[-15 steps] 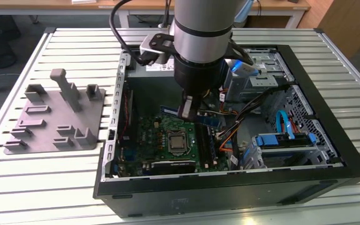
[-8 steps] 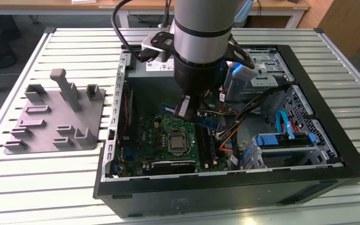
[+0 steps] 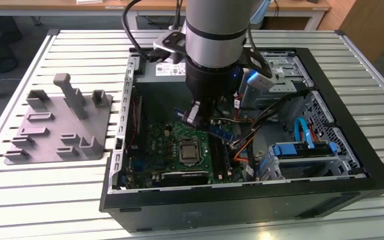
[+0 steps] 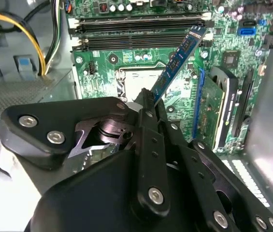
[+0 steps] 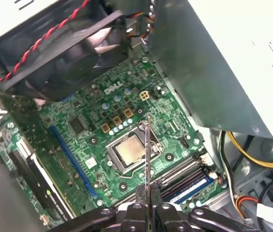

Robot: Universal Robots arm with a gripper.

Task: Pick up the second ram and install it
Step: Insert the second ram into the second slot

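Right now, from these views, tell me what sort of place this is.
Probably a robotics lab or workshop bench for computer assembly: an open desktop case lies on a slatted metal table, a grey fixture beside it, and the gripper holds the second ram above the motherboard.

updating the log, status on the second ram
Gripper shut on second ram. Ram tilted over motherboard, not seated. Yellow cables off to the side.

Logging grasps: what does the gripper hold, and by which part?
The second ram, pinched across its flat faces by the gripper; where along its length is unclear.
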